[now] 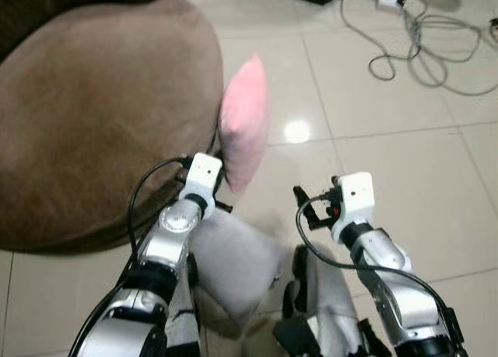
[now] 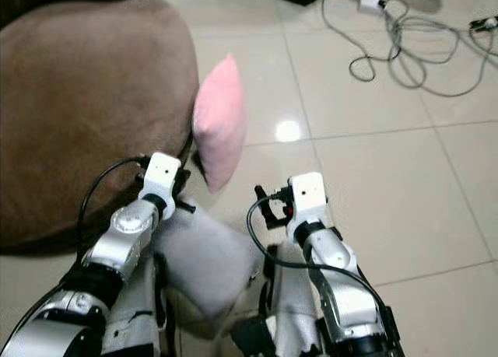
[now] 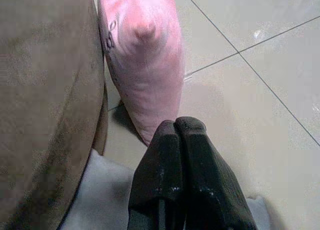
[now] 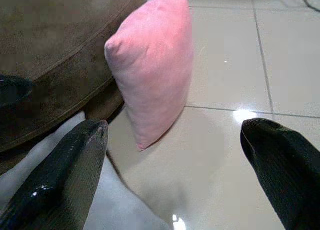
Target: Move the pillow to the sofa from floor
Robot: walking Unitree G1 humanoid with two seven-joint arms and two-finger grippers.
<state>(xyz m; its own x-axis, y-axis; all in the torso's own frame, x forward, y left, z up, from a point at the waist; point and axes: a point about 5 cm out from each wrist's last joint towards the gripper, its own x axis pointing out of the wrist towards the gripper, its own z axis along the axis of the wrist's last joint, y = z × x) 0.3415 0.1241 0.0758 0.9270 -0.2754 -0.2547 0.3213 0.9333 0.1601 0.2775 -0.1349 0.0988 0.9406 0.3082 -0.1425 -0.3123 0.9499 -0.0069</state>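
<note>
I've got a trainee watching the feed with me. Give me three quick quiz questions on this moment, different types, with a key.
1. True or false: the pink pillow stands on edge on the tiled floor, leaning against the brown sofa.
2. Multiple choice: how do the fingers stand? A) both grippers open B) left gripper shut, right gripper open C) left open, right shut
3. Fill in: the tangle at the far right of the floor is a bundle of ____.

Key
1. True. It is upright beside the sofa, not yet on the seat.
2. B. The left fingers are pressed together near the pillow's lower corner; the right fingers are spread wide, facing the pillow and holding nothing.
3. Cables.
</note>
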